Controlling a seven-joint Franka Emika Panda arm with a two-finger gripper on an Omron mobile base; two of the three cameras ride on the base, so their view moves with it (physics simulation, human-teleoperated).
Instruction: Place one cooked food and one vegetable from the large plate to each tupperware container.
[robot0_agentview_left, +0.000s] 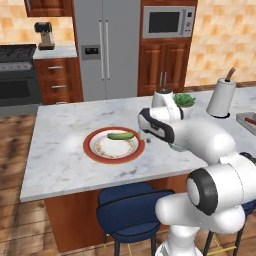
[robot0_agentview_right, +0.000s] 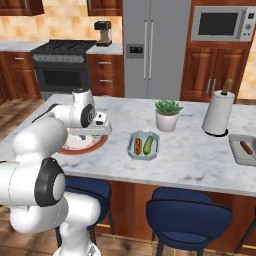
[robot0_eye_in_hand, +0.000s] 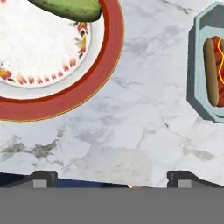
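Red-rimmed, the large plate (robot0_agentview_left: 114, 145) sits on the marble counter (robot0_agentview_left: 65, 160) with one cucumber (robot0_agentview_left: 120, 135) lying across its far side. The gripper (robot0_eye_in_hand: 112, 177) hovers over bare marble between plate and teal container (robot0_agentview_right: 143, 145), jaws spread wide and holding nothing. That teal tub holds a bunned sausage (robot0_agentview_right: 137, 145) beside a second cucumber (robot0_agentview_right: 148, 144). Off to the right, the grey container (robot0_agentview_right: 243, 150) holds a plain sausage (robot0_agentview_right: 247, 148).
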